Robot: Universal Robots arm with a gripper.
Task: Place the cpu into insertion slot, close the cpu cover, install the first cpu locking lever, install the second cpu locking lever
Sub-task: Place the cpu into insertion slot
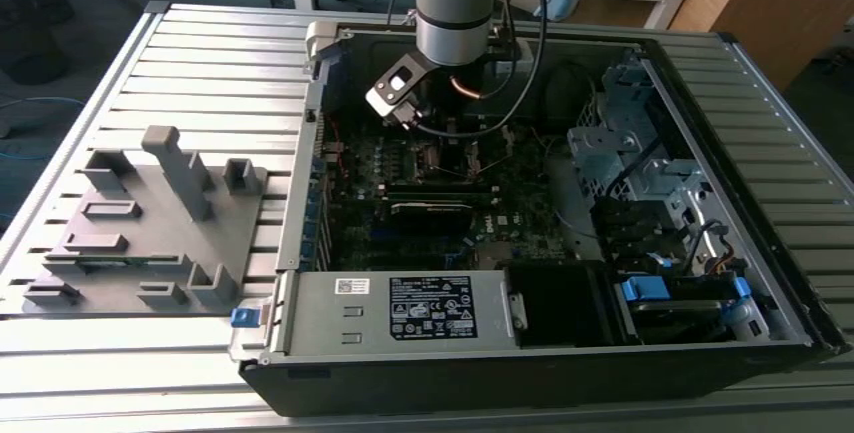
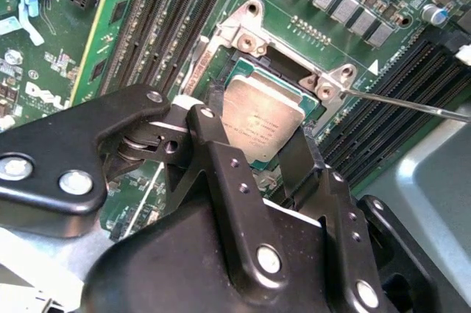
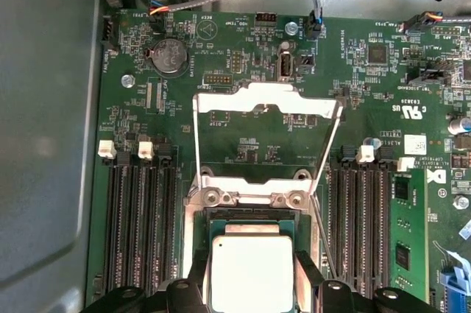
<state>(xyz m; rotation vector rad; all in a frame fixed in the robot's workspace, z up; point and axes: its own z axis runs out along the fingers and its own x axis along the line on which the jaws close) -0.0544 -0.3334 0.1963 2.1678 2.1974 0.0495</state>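
Placement step, I judged: the gripper (image 2: 259, 125) had its black fingers (image 2: 213, 143) pinching the dull silver-grey square cpu (image 2: 254, 107) right at the square black insertion slot (image 3: 250, 219) (fully seated? I couldn't tell). Letting go would call for the chip lying flat. Beyond, the thin silver cpu cover (image 3: 265, 103) stood flipped open. The grey arm (image 1: 454, 13) reached straight down into the open black computer case (image 1: 747, 283).

The cpu (image 3: 252, 272) lies in the insertion slot (image 3: 246, 216), between two memory-slot banks (image 3: 140, 217). The cpu cover (image 3: 250, 99) stands open beyond. The tool (image 2: 261, 129) seemingly clasps the cpu's sides.
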